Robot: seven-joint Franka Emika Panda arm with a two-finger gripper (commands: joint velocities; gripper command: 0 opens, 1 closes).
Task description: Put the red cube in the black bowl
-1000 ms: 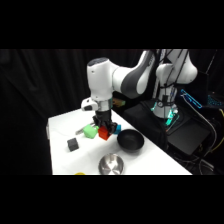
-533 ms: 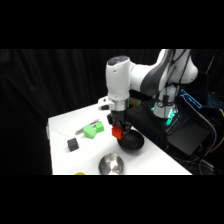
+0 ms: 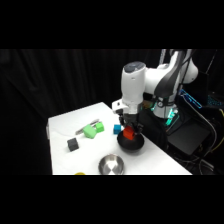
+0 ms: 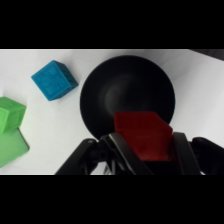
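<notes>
From the side we see the hand (image 3: 129, 131) hanging directly over the black bowl (image 3: 131, 145) near the right edge of the white bench (image 3: 95, 157), with the red cube (image 3: 129, 134) clamped between its fingers and sitting just above the bowl's rim; we judge the pick and the carry done, leaving only the lowering and the release. A blue cube (image 3: 117, 128) sits just beside the bowl, a green block (image 3: 93, 129) and a dark grey cube (image 3: 73, 145) lie further left, and a silver metal bowl (image 3: 111, 164) stands near the front edge. From the wrist we look down past the hand (image 4: 145, 142), which grips the red cube (image 4: 144, 134): a small, flat-faced, bright red block, held over the near side of the black bowl (image 4: 125, 95), whose matte inside looks empty. The blue cube (image 4: 54, 80) and green block (image 4: 11, 116) rest on the bench (image 4: 50, 130) outside the bowl.
</notes>
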